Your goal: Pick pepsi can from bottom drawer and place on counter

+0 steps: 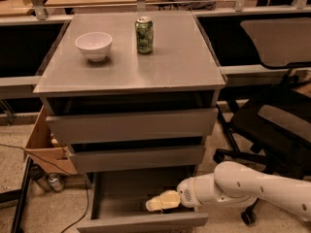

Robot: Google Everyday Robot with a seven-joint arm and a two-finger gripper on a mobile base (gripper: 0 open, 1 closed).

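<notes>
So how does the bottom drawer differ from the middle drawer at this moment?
The bottom drawer is pulled out so its floor shows; the middle drawer shows only its front. The bottom drawer's front panel is low, the middle drawer's is taller. The claw reaches into the bottom drawer from the right, low over its floor; nothing reaches into the middle drawer. Both are grey with plain fronts and no handles.
</notes>
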